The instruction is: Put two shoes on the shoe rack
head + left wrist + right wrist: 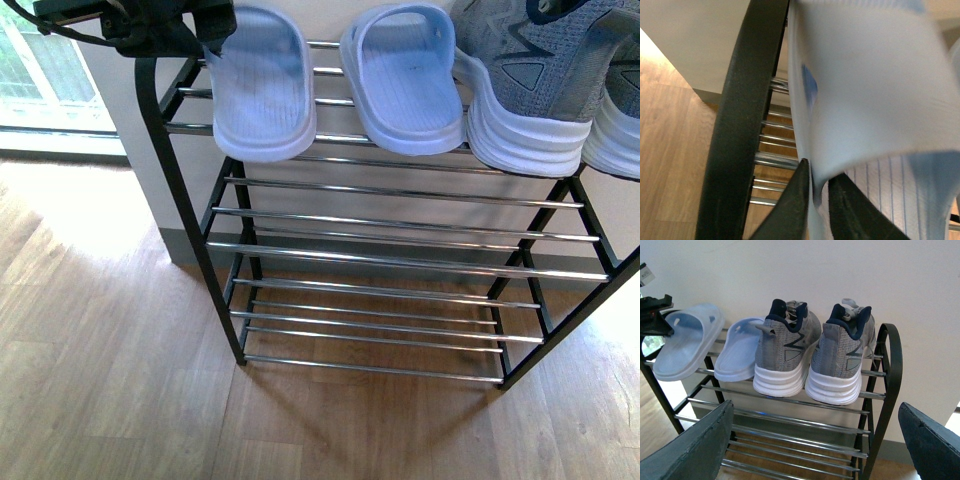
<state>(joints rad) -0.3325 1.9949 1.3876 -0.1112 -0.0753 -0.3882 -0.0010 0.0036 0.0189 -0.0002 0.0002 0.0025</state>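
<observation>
Grey knit sneakers (812,357) on chrome-barred rack (400,262), left gripper (816,192) seemingly pinching ribbed blue slide (262,85), right gripper (810,445) spread wide

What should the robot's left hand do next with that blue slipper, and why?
Probably let go and back away. The left hand is pinching the strap of the pale blue rubber slide slipper, which seems to rest on the top chrome bars of the black-framed shoe rack, beside its twin. The two grey knit sneakers with white soles already sit there too.

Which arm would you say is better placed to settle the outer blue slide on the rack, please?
Left: the left gripper is shut on the blue slide's strap. The right gripper is open, back from the shoe rack.
</observation>
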